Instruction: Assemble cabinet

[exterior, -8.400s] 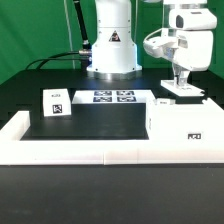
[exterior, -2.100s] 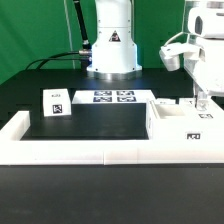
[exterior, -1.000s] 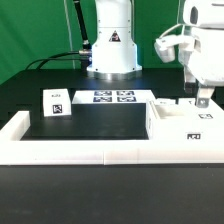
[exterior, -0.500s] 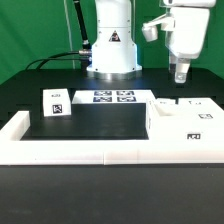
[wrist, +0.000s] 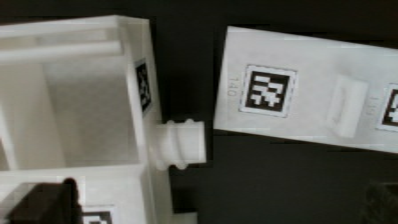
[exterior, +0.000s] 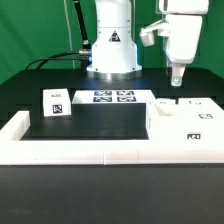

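The cabinet (exterior: 186,122) is a large white open-topped box with a small tag on its front, resting on the white rail at the exterior view's right. A small white tagged block (exterior: 57,103) stands at the left of the black mat. My gripper (exterior: 177,74) hangs well above the box's back left corner, touching nothing. In the wrist view the box (wrist: 71,110) shows its hollow inside, a tagged wall and a round knob (wrist: 180,146). My gripper (wrist: 214,205) is open and empty, with one dark finger (wrist: 43,203) over the box.
The marker board (exterior: 113,97) lies flat behind the mat. A low white rail (exterior: 70,148) frames the black mat (exterior: 95,120). The robot base (exterior: 110,50) stands at the back.
The gripper has let go of the white panel it held behind the cabinet box and moved up and toward the exterior view's left. The box and the small block have stayed put.
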